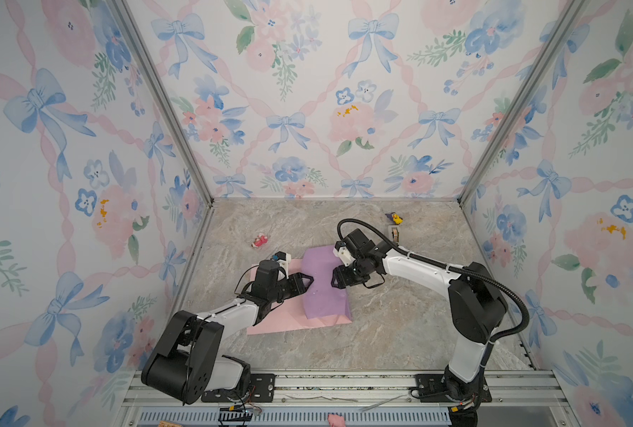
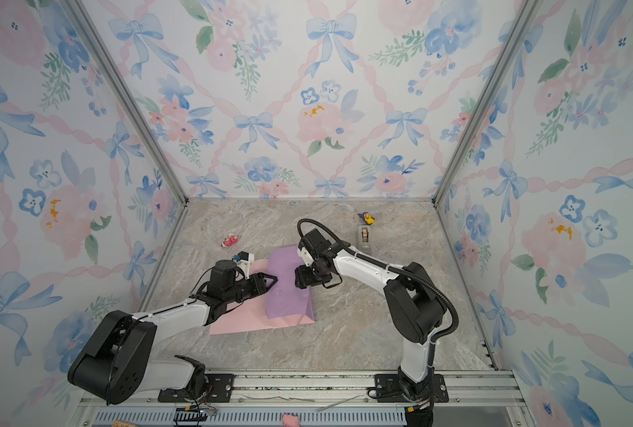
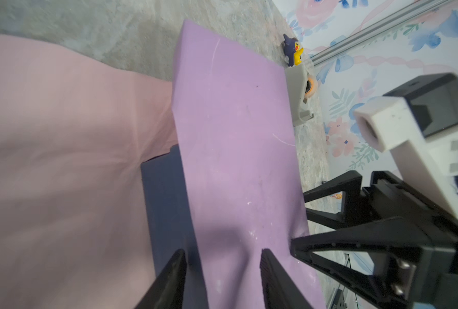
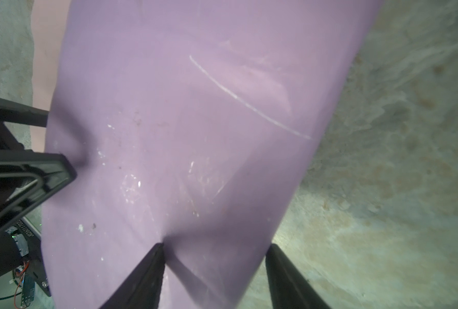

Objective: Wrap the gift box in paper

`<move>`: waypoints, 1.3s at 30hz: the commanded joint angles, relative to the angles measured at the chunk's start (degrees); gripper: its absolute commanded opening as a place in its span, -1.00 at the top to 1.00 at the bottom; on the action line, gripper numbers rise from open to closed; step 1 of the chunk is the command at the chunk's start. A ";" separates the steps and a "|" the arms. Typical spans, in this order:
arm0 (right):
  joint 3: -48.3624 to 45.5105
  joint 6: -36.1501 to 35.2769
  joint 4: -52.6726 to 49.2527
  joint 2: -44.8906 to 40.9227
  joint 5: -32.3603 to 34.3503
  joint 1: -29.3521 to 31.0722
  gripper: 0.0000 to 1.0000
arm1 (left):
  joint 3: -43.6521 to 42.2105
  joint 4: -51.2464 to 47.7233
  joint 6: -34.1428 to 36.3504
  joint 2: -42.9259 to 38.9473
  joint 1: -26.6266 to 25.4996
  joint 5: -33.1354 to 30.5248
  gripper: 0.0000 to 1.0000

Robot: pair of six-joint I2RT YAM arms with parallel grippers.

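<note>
Robot test booth, floral-papered walls [image 1: 307, 74], marble-look tabletop [image 1: 400, 325], aluminium frame [image 1: 168, 111]

Both top views are bright and evenly lit from above, with only faint shadows on the table [image 1: 400, 332] and wide-angle bending toward the frame edges. In the wrist views, soft dark shadows pool on the paper [image 3: 236, 133] at lower centre, and the fingers [image 3: 169, 281] at the bottom edge are blurred.

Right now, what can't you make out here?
Gift box: only a navy strip shows in the left wrist view; the paper hides it in both top views.
Tape dispenser: partly behind the right arm in a top view.
Pink lump: clipped by a top view's edge.
</note>
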 commanded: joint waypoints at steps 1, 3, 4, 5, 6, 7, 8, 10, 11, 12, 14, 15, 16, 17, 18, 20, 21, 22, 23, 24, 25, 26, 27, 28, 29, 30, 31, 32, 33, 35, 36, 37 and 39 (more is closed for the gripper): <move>-1.20 -0.39 -1.53 -1.48 0.02 0.07 -0.28 | -0.42 0.70 0.53 0.97 -0.68 0.22 0.26; -2.57 1.40 0.94 -3.77 -2.82 -1.41 -0.34 | -0.69 0.71 0.54 0.99 -0.82 -0.02 0.31; -3.31 2.42 2.24 -4.88 -4.74 -2.54 -0.37 | -0.78 0.83 0.45 0.96 -0.93 -0.20 0.33; -3.81 3.38 2.90 -5.40 -6.20 -3.44 -0.39 | -0.78 0.84 0.45 1.00 -1.11 -0.31 0.34; -4.11 4.15 3.22 -5.53 -7.96 -4.44 -0.41 | -0.80 0.89 0.45 1.17 -1.29 -0.51 0.35; -4.38 4.60 3.23 -5.52 -8.64 -5.01 -0.42 | -0.80 1.05 0.41 1.31 -1.41 -0.61 0.37; -4.56 4.86 3.06 -5.30 -8.69 -5.14 -0.43 | -0.80 1.28 0.32 1.50 -1.57 -0.76 0.37; -4.82 5.33 2.68 -4.18 -8.31 -5.37 -0.43 | -0.71 1.72 0.07 2.30 -1.98 -0.95 0.38; -4.94 5.64 2.28 -3.18 -7.93 -5.59 -0.42 | -0.63 2.08 -0.05 2.63 -2.30 -0.87 0.39; -5.15 5.82 1.97 -2.54 -7.32 -5.70 -0.41 | -0.45 2.36 -0.24 2.99 -2.71 -0.93 0.40; -5.94 5.91 1.71 -1.74 -5.57 -6.07 -0.40 | -0.11 3.03 -0.84 3.56 -3.94 -1.53 0.40; -6.50 5.88 1.43 -1.57 -4.48 -6.39 -0.39 | 0.03 3.48 -1.18 3.91 -4.66 -1.96 0.40; -7.03 5.64 1.16 -1.60 -3.64 -6.70 -0.39 | 0.28 3.94 -1.52 4.31 -5.21 -2.23 0.40; -7.64 5.46 0.94 -1.80 -2.95 -7.19 -0.38 | 0.55 4.33 -1.95 4.81 -5.77 -2.47 0.40; -8.21 5.13 0.53 -2.20 -1.95 -7.66 -0.38 | 0.91 4.91 -2.42 5.42 -6.43 -2.74 0.40; -9.30 4.08 -0.29 -3.19 -0.55 -8.70 -0.38 | 1.64 5.82 -3.03 6.62 -7.75 -3.42 0.40; -10.08 3.68 -0.35 -3.79 -0.06 -9.37 -0.38 | 2.03 6.29 -3.38 7.23 -8.45 -3.82 0.41; -10.76 3.21 -0.31 -4.43 -0.02 -10.12 -0.38 | 2.47 6.71 -3.74 7.94 -9.13 -4.21 0.41; -11.33 2.85 -0.13 -4.76 -0.25 -10.69 -0.38 | 2.75 7.21 -4.04 8.53 -9.61 -4.51 0.41; -11.95 2.36 0.00 -5.12 -0.35 -11.28 -0.38 | 3.05 7.95 -4.47 9.25 -10.27 -4.81 0.41; -12.27 1.89 0.01 -5.44 -0.35 -11.88 -0.38 | 3.15 8.61 -4.92 9.81 -10.78 -5.24 0.41; -12.37 1.45 -0.28 -5.64 -0.44 -12.23 -0.38 | 3.39 9.10 -5.18 10.32 -11.13 -5.66 0.42; -12.54 1.03 -0.58 -5.89 -0.50 -12.64 -0.38 | 3.67 9.54 -5.47 10.89 -11.41 -5.91 0.41; -12.67 0.73 -0.76 -6.12 -0.37 -13.02 -0.38 | 4.06 9.92 -5.61 11.59 -11.66 -5.84 0.42; -12.82 0.51 -0.91 -6.26 -0.44 -13.34 -0.38 | 4.47 10.01 -5.62 12.14 -11.79 -5.79 0.41; -12.91 0.35 -0.96 -6.46 -0.45 -13.55 -0.38 | 4.95 10.02 -5.46 12.46 -11.97 -5.81 0.41; -12.92 0.20 -1.18 -6.48 -0.36 -13.76 -0.38 | 5.26 9.94 -5.35 12.38 -11.81 -6.14 0.38; -12.99 0.04 -1.26 -6.54 -0.21 -13.77 -0.38 | 5.20 9.91 -5.27 11.90 -11.76 -6.82 0.33; -13.21 0.05 -1.23 -6.52 -0.23 -13.77 -0.38 | 4.94 9.79 -5.34 10.87 -11.40 -7.46 0.28; -13.61 0.14 -1.01 -6.64 -0.29 -13.67 -0.38 | 4.30 7.74 -5.69 8.15 -10.49 -8.38 0.20; -13.94 0.05 -0.83 -6.90 -0.29 -13.63 -0.38 | 3.88 5.69 -5.70 6.09 -9.99 -9.32 0.20; -14.07 0.05 -0.78 -7.05 -0.24 -13.58 -0.38 | 3.31 2.92 -5.63 3.51 -9.49 -10.56 0.19; -14.12 -0.21 -0.92 -7.14 -0.06 -13.57 -0.38 | 2.22 -4.20 -5.80 -2.10 -8.64 -14.60 0.13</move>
